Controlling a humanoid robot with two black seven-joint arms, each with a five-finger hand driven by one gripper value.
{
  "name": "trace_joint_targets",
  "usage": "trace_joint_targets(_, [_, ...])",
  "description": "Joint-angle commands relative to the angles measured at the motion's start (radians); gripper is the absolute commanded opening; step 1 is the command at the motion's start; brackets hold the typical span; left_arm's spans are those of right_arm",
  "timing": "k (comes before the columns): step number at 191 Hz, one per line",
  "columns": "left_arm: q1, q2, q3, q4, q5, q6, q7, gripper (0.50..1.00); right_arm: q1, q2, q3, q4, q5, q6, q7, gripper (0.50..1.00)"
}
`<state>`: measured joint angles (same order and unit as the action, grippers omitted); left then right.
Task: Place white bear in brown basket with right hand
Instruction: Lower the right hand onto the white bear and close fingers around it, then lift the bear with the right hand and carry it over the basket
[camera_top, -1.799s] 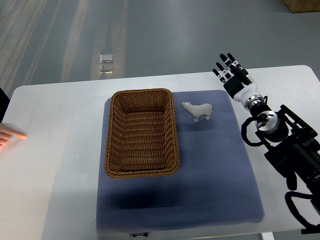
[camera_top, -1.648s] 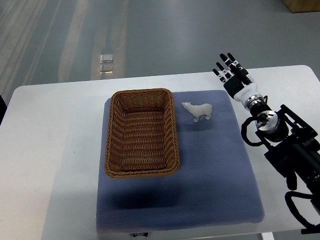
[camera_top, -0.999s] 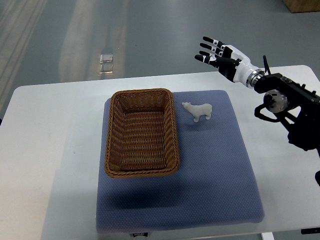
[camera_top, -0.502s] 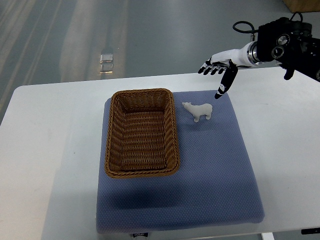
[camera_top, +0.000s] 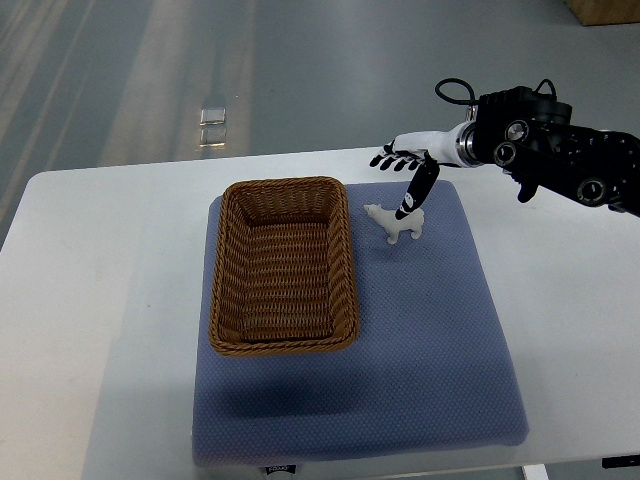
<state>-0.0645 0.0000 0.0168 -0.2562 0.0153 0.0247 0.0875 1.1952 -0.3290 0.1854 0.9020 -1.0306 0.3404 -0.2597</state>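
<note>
Right hand (camera_top: 405, 172) reaching in from the right edge, poised just above the white bear (camera_top: 396, 222); fingers (camera_top: 386, 158) spread, thumb pointing down over the bear's back, nothing grasped; bear standing on the blue mat (camera_top: 420, 350), just right of the brown basket (camera_top: 284, 265), outside it; basket on the same mat, atop the white table (camera_top: 90, 320).

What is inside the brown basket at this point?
Nothing shows inside the brown basket; only its woven floor and walls are visible. The white bear stands outside it on the blue mat, under the right hand.
</note>
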Motion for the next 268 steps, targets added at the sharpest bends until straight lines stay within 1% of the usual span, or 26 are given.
trace_joint_targets(1, [0.000,0.000,0.000,0.000,0.000,0.000,0.000,1.000,-0.025,0.018,-0.004,-0.003,-0.005,-0.020,0.000,0.915])
trace_joint_targets(36, [0.000,0.000,0.000,0.000,0.000,0.000,0.000,1.000,-0.057,0.039,-0.004,-0.023,-0.016,-0.052,0.000,0.911])
trace_joint_targets(69, [0.000,0.000,0.000,0.002,0.000,0.000,0.000,1.000,-0.086,0.044,-0.003,-0.031,-0.032,-0.072,0.002,0.893])
trace_joint_targets(78, [0.000,0.000,0.000,0.002,0.000,0.000,0.000,1.000,-0.092,0.044,-0.004,-0.032,-0.032,-0.080,0.003,0.866])
trace_joint_targets(87, [0.000,0.000,0.000,0.000,0.000,0.000,0.000,1.000,-0.097,0.044,-0.004,-0.034,-0.034,-0.083,0.003,0.856])
trace_joint_targets(92, [0.000,0.000,0.000,0.002,0.000,0.000,0.000,1.000,-0.100,0.045,-0.004,-0.034,-0.034,-0.083,0.003,0.834])
trace_joint_targets(99, [0.000,0.000,0.000,0.002,0.000,0.001,0.000,1.000,-0.103,0.045,-0.004,-0.034,-0.036,-0.083,0.003,0.815])
trace_joint_targets(103, [0.000,0.000,0.000,0.002,0.000,0.000,0.000,1.000,-0.106,0.045,-0.004,-0.034,-0.036,-0.083,0.003,0.795])
trace_joint_targets(106, [0.000,0.000,0.000,0.002,0.000,0.000,0.000,1.000,-0.109,0.045,-0.006,-0.034,-0.037,-0.083,0.003,0.766])
trace_joint_targets(107, [0.000,0.000,0.000,0.002,0.000,0.000,0.000,1.000,-0.109,0.045,-0.006,-0.034,-0.037,-0.083,0.003,0.766])
trace_joint_targets(108, [0.000,0.000,0.000,0.002,0.000,0.001,0.000,1.000,-0.111,0.045,-0.004,-0.034,-0.039,-0.083,0.003,0.752])
trace_joint_targets(111, [0.000,0.000,0.000,0.002,0.000,0.001,0.000,1.000,-0.112,0.044,-0.006,-0.034,-0.042,-0.083,0.003,0.740])
trace_joint_targets(112, [0.000,0.000,0.000,0.000,0.000,0.001,0.000,1.000,-0.112,0.045,-0.006,-0.034,-0.043,-0.083,0.003,0.725])
trace_joint_targets(118, [0.000,0.000,0.000,0.002,0.000,0.001,0.000,1.000,-0.115,0.045,-0.004,-0.035,-0.052,-0.084,0.003,0.699])
trace_joint_targets(130, [0.000,0.000,0.000,0.002,0.000,0.000,0.000,1.000,-0.120,0.045,-0.004,-0.040,-0.066,-0.084,0.005,0.668])
trace_joint_targets(133, [0.000,0.000,0.000,0.002,0.000,0.000,0.000,1.000,-0.123,0.044,-0.004,-0.043,-0.069,-0.084,0.007,0.654])
trace_joint_targets(142, [0.000,0.000,0.000,0.002,0.000,0.001,0.000,1.000,-0.126,0.045,-0.004,-0.052,-0.072,-0.084,0.010,0.648])
trace_joint_targets(149, [0.000,0.000,0.000,0.000,0.000,0.000,0.000,1.000,-0.129,0.045,-0.004,-0.057,-0.072,-0.092,0.013,0.633])
trace_joint_targets(165, [0.000,0.000,0.000,0.002,0.000,0.001,0.000,1.000,-0.131,0.045,-0.004,-0.058,-0.074,-0.112,0.013,0.590])
trace_joint_targets(168, [0.000,0.000,0.000,0.002,0.000,0.001,0.000,1.000,-0.131,0.045,-0.004,-0.058,-0.074,-0.113,0.013,0.574])
trace_joint_targets(178, [0.000,0.000,0.000,0.002,0.000,0.001,0.000,1.000,-0.128,0.045,-0.004,-0.058,-0.074,-0.112,0.013,0.554])
trace_joint_targets(208, [0.000,0.000,0.000,0.002,0.000,0.001,0.000,1.000,-0.091,0.028,0.002,-0.043,-0.055,-0.095,0.013,0.552])
trace_joint_targets(221, [0.000,0.000,0.000,0.002,0.000,0.001,0.000,1.000,-0.054,0.002,0.013,-0.014,-0.054,-0.064,0.013,0.554])
trace_joint_targets(240, [0.000,0.000,0.000,0.002,0.000,0.001,0.000,1.000,0.030,-0.090,0.016,0.075,-0.026,-0.006,0.011,0.556])
trace_joint_targets(248, [0.000,0.000,-0.001,0.002,0.000,0.001,0.000,1.000,0.067,-0.117,0.014,0.098,-0.002,0.009,0.010,0.556])
trace_joint_targets(268, [0.000,0.000,0.000,0.002,0.000,0.001,0.000,1.000,0.176,-0.209,0.014,0.156,0.069,0.078,0.007,0.556])
